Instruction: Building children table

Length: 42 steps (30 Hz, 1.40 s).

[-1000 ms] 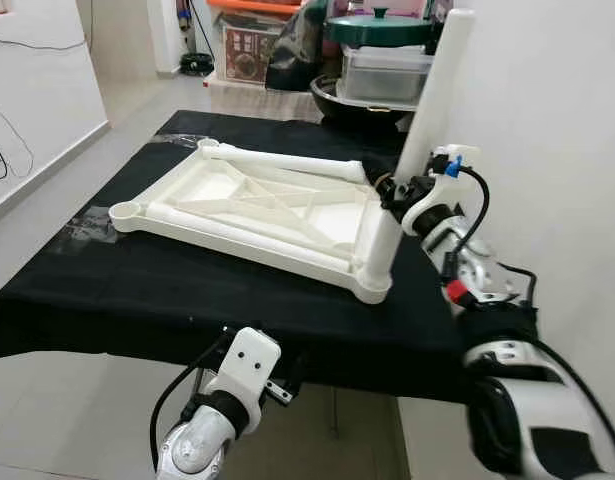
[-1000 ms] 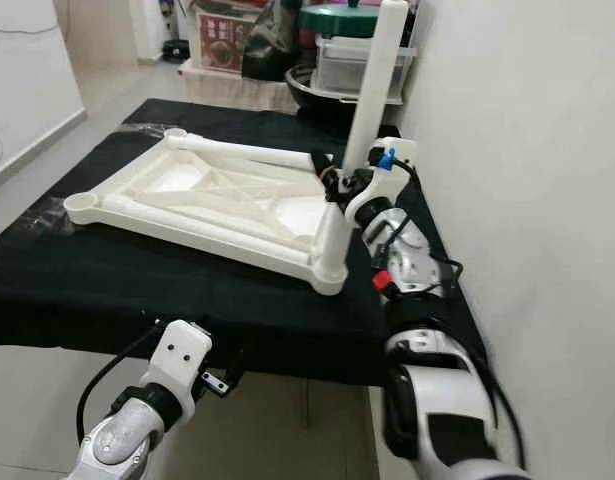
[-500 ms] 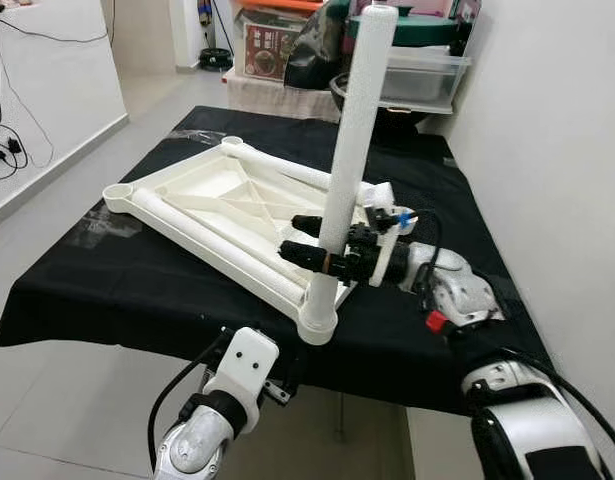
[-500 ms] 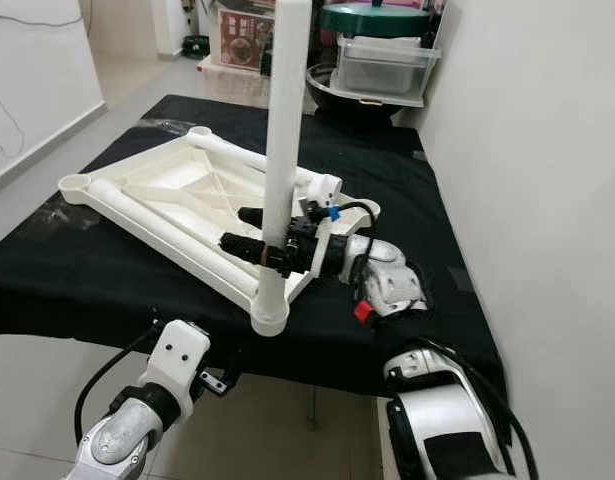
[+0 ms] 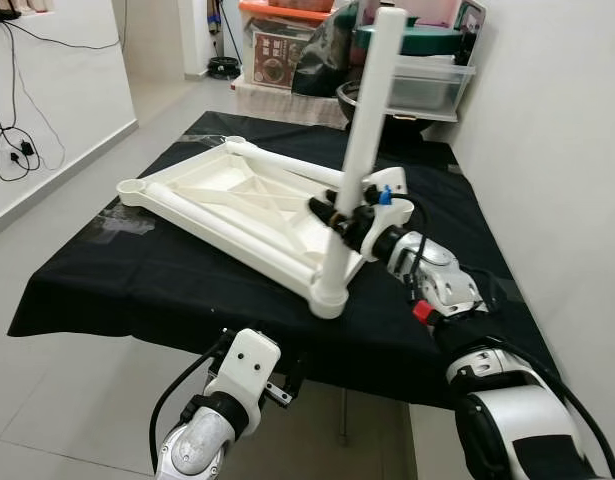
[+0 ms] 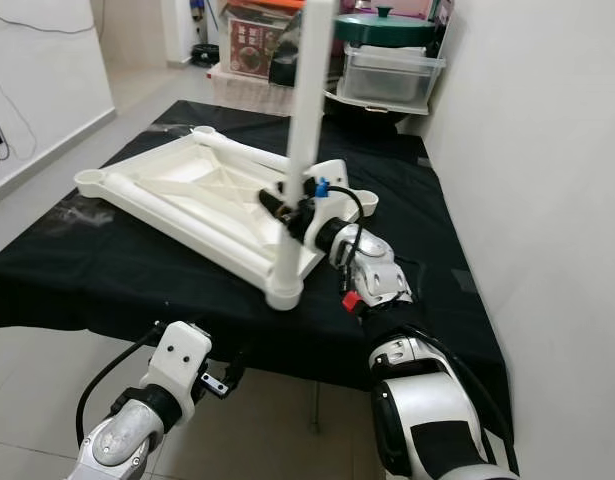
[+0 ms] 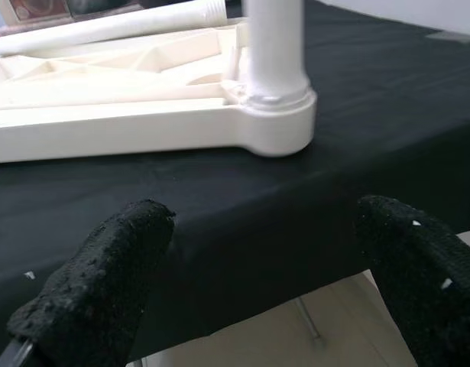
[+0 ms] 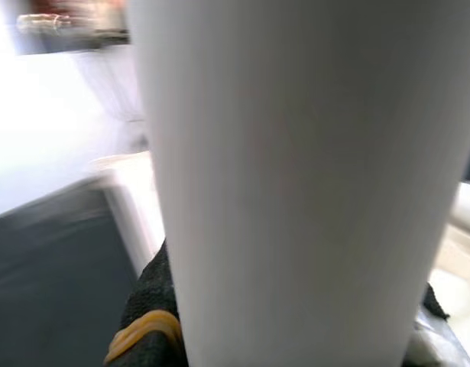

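A white plastic table top [image 5: 237, 200] lies upside down on the black-covered table [image 5: 117, 290]. One white leg [image 5: 365, 120] stands in its near corner socket [image 5: 327, 297], leaning slightly right. My right gripper [image 5: 332, 215] is shut on this leg about a third of the way up; the right wrist view has the leg [image 8: 296, 183] pressed close between the pads. A second leg [image 5: 287, 168] lies along the far side of the top. My left gripper [image 7: 261, 222] hangs open below the table's front edge, in front of the socket [image 7: 277, 126].
Storage boxes and a pot with a green lid [image 5: 412, 45] are stacked beyond the table's far end. A white wall [image 5: 557, 150] runs close along the right side. Tiled floor [image 5: 47, 210] and cables on a wall lie to the left.
The camera has shifted. The table top has turned on the cloth, its legged corner swinging toward the front edge. My right gripper stays shut on the leg, which still leans right.
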Available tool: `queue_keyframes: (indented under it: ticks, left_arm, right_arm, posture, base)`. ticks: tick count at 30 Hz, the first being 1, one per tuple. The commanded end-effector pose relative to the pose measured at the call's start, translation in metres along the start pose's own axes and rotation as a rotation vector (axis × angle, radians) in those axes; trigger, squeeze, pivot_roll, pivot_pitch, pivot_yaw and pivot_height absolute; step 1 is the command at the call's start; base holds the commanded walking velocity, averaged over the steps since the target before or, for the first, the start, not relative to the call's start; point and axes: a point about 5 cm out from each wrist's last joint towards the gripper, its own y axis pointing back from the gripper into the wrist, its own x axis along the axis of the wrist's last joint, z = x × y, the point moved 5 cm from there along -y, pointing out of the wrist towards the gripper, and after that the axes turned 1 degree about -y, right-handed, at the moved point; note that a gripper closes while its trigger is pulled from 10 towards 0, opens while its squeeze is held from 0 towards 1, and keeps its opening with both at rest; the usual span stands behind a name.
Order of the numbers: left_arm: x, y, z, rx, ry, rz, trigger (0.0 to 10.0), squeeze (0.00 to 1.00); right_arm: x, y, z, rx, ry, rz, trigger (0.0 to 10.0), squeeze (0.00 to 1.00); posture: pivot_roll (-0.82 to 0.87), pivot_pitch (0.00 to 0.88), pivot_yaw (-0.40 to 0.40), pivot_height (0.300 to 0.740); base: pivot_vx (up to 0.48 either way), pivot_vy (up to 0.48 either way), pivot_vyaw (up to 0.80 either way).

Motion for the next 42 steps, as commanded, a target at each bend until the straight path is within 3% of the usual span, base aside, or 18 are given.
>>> queue_keyframes:
  ticks: [1,3,8,11,12,13,15,16,17,18,20,21,25,27,29,31,35,42]
  left_arm:
    - [-0.003,0.0,0.0,-0.005,-0.003,-0.009,10.0,0.0]
    - [-0.003,-0.001,0.001,-0.008,-0.004,-0.01,10.0,0.0]
    - [-0.004,-0.001,0.001,-0.009,-0.008,-0.012,10.0,0.0]
    - [-0.005,-0.001,0.001,-0.008,-0.008,-0.013,10.0,0.0]
    - [-0.005,-0.001,0.0,-0.007,-0.008,-0.014,10.0,0.0]
    - [-0.005,-0.001,0.001,-0.007,-0.008,-0.014,10.0,0.0]
    - [-0.005,-0.001,0.001,-0.007,-0.008,-0.014,10.0,0.0]
    - [-0.005,-0.001,0.001,-0.007,-0.007,-0.014,10.0,0.0]
    - [-0.005,-0.001,0.001,-0.007,-0.007,-0.014,10.0,0.0]
    - [-0.006,-0.001,0.001,-0.007,-0.006,-0.015,10.0,0.0]
    - [-0.005,-0.001,0.001,-0.008,-0.006,-0.013,10.0,0.0]
    - [-0.006,-0.001,0.002,-0.008,-0.004,-0.013,10.0,0.0]
    - [-0.005,-0.001,0.002,-0.008,-0.003,-0.011,10.0,0.0]
    - [-0.005,-0.001,0.002,-0.008,-0.003,-0.011,10.0,0.0]
    - [-0.004,-0.002,0.002,-0.007,-0.002,-0.01,10.0,0.0]
    - [-0.004,-0.002,0.002,-0.007,-0.002,-0.01,10.0,0.0]
    - [-0.003,-0.002,0.002,-0.006,-0.002,-0.007,10.0,0.0]
    - [-0.003,-0.001,0.002,-0.006,0.0,-0.007,10.0,0.0]
  right_arm:
    - [0.006,0.012,0.049,-0.34,-0.023,0.022,0.0,0.0]
    - [-0.006,0.037,0.086,-0.682,-0.041,-0.018,0.0,0.0]
    - [-0.012,0.053,0.091,-0.875,-0.069,-0.005,0.0,0.0]
    - [-0.014,0.05,0.084,-0.874,-0.091,-0.006,0.0,0.0]
    - [-0.015,0.043,0.075,-0.843,-0.128,0.004,2.1,0.0]
    - [-0.01,0.035,0.065,-0.786,-0.155,0.038,10.0,0.0]
    - [-0.01,0.035,0.065,-0.786,-0.155,0.038,10.0,0.0]
    - [0.0,0.028,0.057,-0.729,-0.152,0.086,10.0,0.89]
    - [0.0,0.028,0.057,-0.729,-0.152,0.086,10.0,0.89]
    - [0.009,0.023,0.05,-0.674,-0.152,0.137,10.0,1.0]
    - [0.021,0.02,0.045,-0.636,-0.123,0.191,10.0,0.93]
    - [0.028,0.015,0.04,-0.564,-0.133,0.226,10.0,0.0]
    - [0.037,0.008,0.029,-0.398,-0.139,0.254,10.0,0.0]
    - [0.037,0.008,0.029,-0.398,-0.139,0.254,10.0,0.0]
    - [0.03,0.004,0.004,-0.02,-0.183,0.191,10.0,0.0]
    - [0.03,0.004,0.004,-0.02,-0.183,0.191,10.0,0.0]
    - [0.013,0.036,-0.046,0.634,-0.162,0.052,10.0,0.0]
    - [-0.004,0.058,-0.075,0.93,-0.11,-0.062,10.0,0.0]
  posture:
    - [0.12,0.0,-0.123,0.74]
    - [0.12,0.0,-0.124,0.74]
    - [0.14,0.0,-0.127,0.74]
    - [0.14,0.0,-0.126,0.74]
    - [0.14,0.0,-0.126,0.74]
    - [0.14,0.0,-0.127,0.74]
    - [0.14,0.0,-0.127,0.74]
    - [0.13,0.0,-0.129,0.74]
    - [0.13,0.0,-0.129,0.74]
    - [0.13,0.0,-0.128,0.74]
    - [0.13,0.0,-0.13,0.74]
    - [0.13,0.0,-0.131,0.74]
    - [0.13,0.0,-0.132,0.74]
    - [0.13,0.0,-0.132,0.74]
    - [0.13,0.0,-0.133,0.74]
    - [0.13,0.0,-0.133,0.74]
    - [0.13,0.0,-0.133,0.74]
    - [0.13,0.0,-0.131,0.74]
  base:
    - [0.0,0.0,0.0]
    - [0.0,0.0,0.0]
    - [0.0,0.0,0.0]
    - [0.0,0.0,0.0]
    - [0.0,0.0,0.0]
    - [0.0,0.0,0.0]
    - [0.0,0.0,0.0]
    - [0.0,0.0,0.0]
    - [0.0,0.0,0.0]
    - [0.0,0.0,0.0]
    - [0.0,0.0,0.0]
    - [0.0,0.0,0.0]
    - [0.0,0.0,0.0]
    - [0.0,0.0,0.0]
    - [0.0,0.0,0.0]
    - [0.0,0.0,0.0]
    - [0.0,0.0,0.0]
    - [0.0,0.0,0.0]
